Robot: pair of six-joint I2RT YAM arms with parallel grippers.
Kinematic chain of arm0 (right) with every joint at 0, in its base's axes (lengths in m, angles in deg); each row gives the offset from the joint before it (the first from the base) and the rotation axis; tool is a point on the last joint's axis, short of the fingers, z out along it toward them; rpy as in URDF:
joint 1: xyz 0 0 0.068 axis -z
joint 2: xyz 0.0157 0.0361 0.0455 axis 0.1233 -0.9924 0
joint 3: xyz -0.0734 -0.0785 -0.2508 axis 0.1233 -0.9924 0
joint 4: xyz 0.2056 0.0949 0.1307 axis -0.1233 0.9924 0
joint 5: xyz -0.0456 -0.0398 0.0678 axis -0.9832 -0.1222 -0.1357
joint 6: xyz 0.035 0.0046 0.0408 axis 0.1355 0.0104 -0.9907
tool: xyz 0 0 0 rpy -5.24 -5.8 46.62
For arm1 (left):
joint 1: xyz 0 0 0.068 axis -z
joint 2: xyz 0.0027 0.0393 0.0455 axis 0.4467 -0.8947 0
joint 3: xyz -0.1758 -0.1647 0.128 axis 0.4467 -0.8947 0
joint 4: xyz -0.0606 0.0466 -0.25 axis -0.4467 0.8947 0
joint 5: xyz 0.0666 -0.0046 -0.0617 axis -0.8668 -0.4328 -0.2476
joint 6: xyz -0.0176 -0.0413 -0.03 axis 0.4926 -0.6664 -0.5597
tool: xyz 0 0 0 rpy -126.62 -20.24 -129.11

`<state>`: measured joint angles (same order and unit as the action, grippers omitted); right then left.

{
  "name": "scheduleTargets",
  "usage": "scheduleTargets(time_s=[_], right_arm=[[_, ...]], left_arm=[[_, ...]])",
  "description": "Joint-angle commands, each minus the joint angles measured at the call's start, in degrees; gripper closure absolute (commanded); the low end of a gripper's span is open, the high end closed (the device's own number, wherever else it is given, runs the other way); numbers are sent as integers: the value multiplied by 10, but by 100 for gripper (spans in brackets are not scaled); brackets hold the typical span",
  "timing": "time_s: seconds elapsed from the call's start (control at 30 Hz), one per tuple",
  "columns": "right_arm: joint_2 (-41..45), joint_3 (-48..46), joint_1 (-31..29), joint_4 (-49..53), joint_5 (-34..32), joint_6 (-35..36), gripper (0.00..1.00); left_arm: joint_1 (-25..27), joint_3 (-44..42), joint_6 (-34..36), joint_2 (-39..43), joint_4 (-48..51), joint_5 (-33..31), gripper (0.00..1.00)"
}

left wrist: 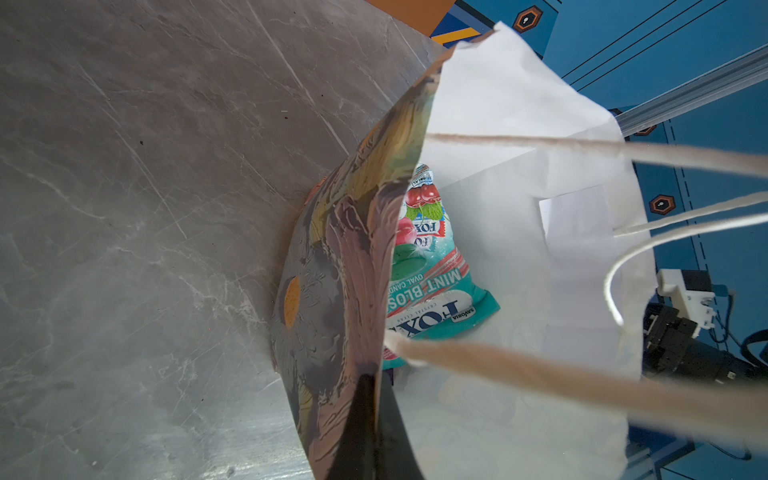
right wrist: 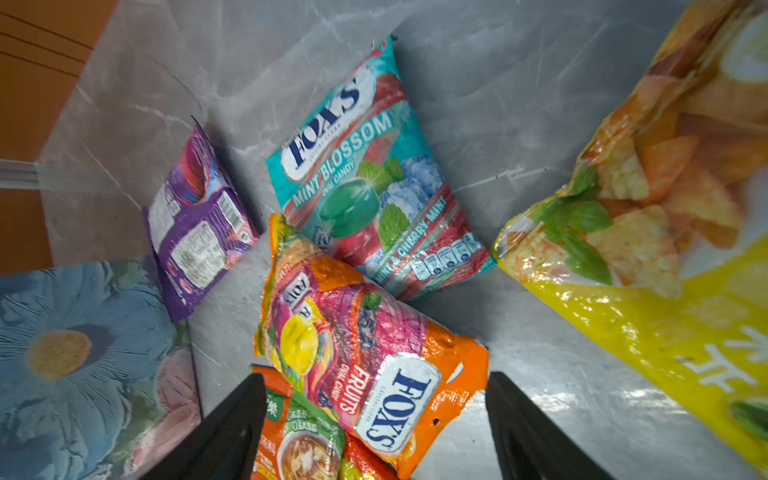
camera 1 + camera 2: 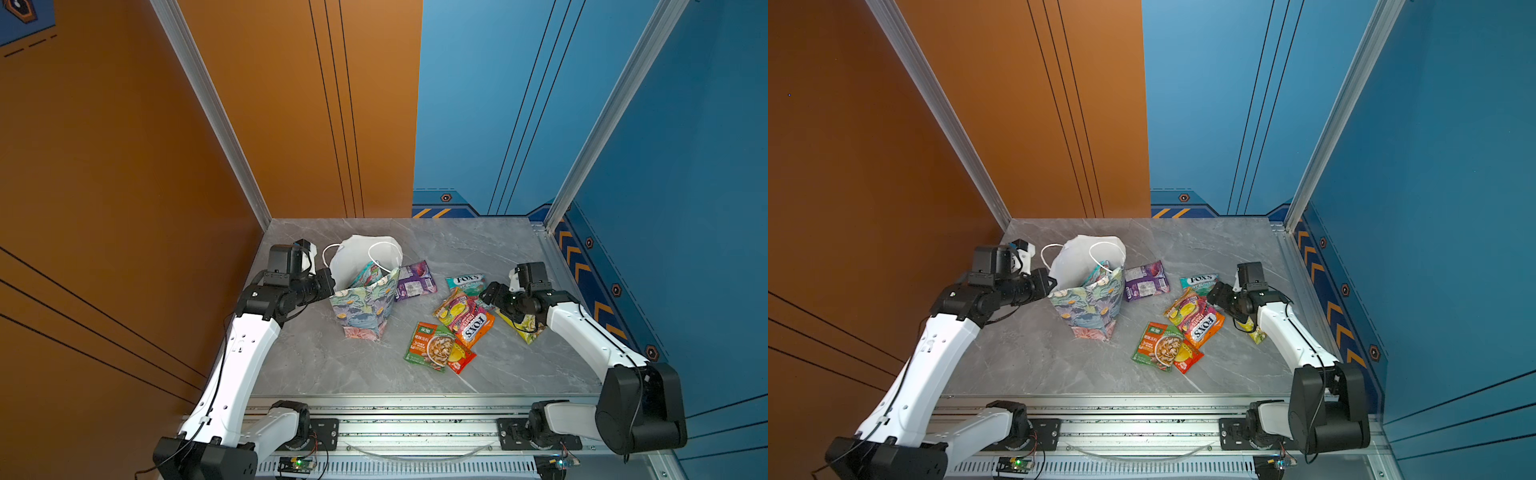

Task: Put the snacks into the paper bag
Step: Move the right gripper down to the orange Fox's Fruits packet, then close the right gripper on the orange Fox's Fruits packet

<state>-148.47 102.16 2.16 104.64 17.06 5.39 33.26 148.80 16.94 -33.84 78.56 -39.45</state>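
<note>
The floral paper bag stands upright left of centre, mouth open. My left gripper is shut on its near rim. A teal FOX'S packet lies inside the bag. On the table right of the bag lie more snacks: a purple packet, a teal FOX'S packet, an orange FOX'S packet, a green-orange sachet, a red sachet and a yellow-green bag. My right gripper hangs open just above the orange FOX'S packet, holding nothing.
The grey marble table is walled by an orange panel on the left and blue panels behind and on the right. A metal rail runs along the front edge.
</note>
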Motion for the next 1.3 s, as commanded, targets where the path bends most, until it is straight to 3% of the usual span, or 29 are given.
scheduleTargets(time_s=[0.0, 0.23, 0.47, 0.7, 0.9, 1.17, 1.27], right_arm=[[-25, -26, 15, -29, 29, 19, 15], [-55, -60, 25, -89, 44, 3, 14], [-59, -113, 18, -186, 107, -61, 18], [-35, -131, -10, -235, 119, -108, 24], [-12, -128, -39, -247, 109, -127, 39], [-18, -107, -58, -257, 105, -135, 75], [-18, -91, -65, -253, 101, -133, 75]], left_arm=[[-7, -1, 2, 19, -17, 13, 100], [-8, 1, -1, 20, -17, 15, 100], [-9, 0, -3, 19, -17, 16, 100], [-9, 1, -3, 18, -17, 17, 100], [-9, -2, -3, 17, -17, 18, 100], [-9, -3, -3, 19, -17, 19, 100], [-9, -3, -4, 17, -17, 19, 100]])
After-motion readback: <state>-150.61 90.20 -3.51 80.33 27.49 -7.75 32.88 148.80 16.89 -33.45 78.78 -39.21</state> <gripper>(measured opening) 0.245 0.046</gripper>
